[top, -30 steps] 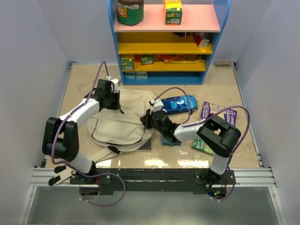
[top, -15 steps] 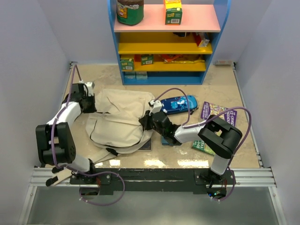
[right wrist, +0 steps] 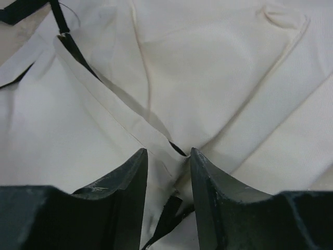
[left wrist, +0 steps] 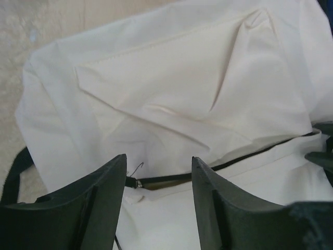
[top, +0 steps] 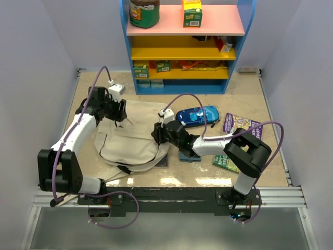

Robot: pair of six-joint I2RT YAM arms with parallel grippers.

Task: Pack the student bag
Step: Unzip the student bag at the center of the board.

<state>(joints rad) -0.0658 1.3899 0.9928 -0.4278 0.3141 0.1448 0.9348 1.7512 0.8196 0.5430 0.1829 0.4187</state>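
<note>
from above, one student bag (top: 130, 138) lies on the tabletop (top: 260, 94) beside one blue pencil case (top: 196, 115); left wrist view, the left gripper (left wrist: 158, 166) gapes wide over it, empty; right wrist view, the right gripper (right wrist: 168, 156) opens at its fold.

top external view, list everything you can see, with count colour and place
student bag: 1, beige with black trim, table centre-left
pencil case: 1, blue, right of the bag
booklet: 1, purple, table right
green book: 1, green, near right, partly under the right arm
blue book: 1, blue, under the right arm
shelf unit: 1, blue frame, pink and yellow shelves, far edge
jar: 1, dark with green label, top shelf left
box: 1, green and yellow, top shelf
small green boxes: several, lower shelf left
table: 1, beige
left gripper: 1, black, open above the bag
right gripper: 1, black, opening at the bag's zipper edge
</note>
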